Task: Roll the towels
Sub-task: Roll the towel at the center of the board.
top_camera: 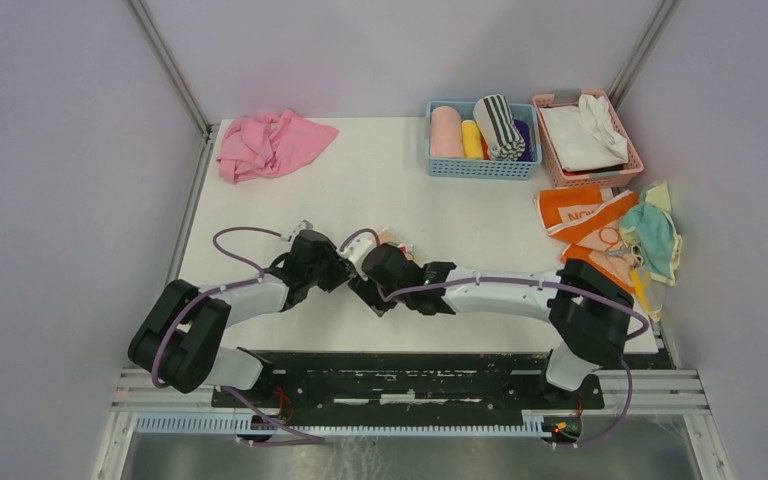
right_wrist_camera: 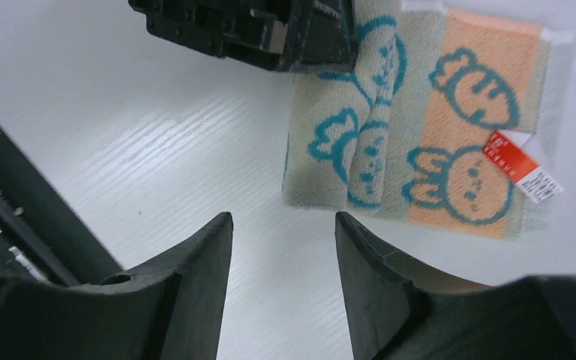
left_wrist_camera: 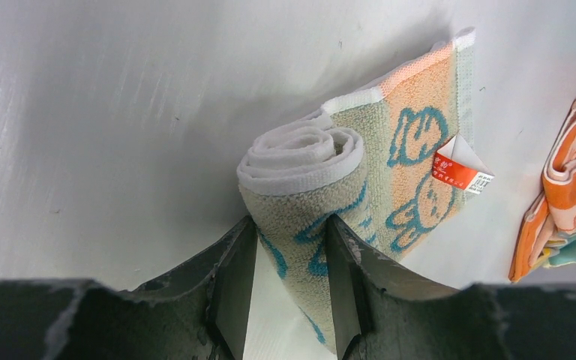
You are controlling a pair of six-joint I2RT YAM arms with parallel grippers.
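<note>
Halfway through this roll, with more left to do.
My left claw (left_wrist_camera: 291, 225) pinches the rolled end of the bunny towel (left_wrist_camera: 416, 142) on the worktop (top_camera: 380, 190), and the tagged end is not yet rolled. My right claw (right_wrist_camera: 283, 225) hangs wide and empty just beside it. Finished rolls (top_camera: 447, 132) sit in the blue basket (top_camera: 480, 172). The orange towel (top_camera: 580, 213) and teal-and-yellow towel (top_camera: 652, 232) lie unrolled at the right edge.

White arms (top_camera: 250, 297), black joints (top_camera: 185, 335), purple cables (top_camera: 217, 240); end effector fingers (right_wrist_camera: 187, 285) dark, apparently scuffed.
</note>
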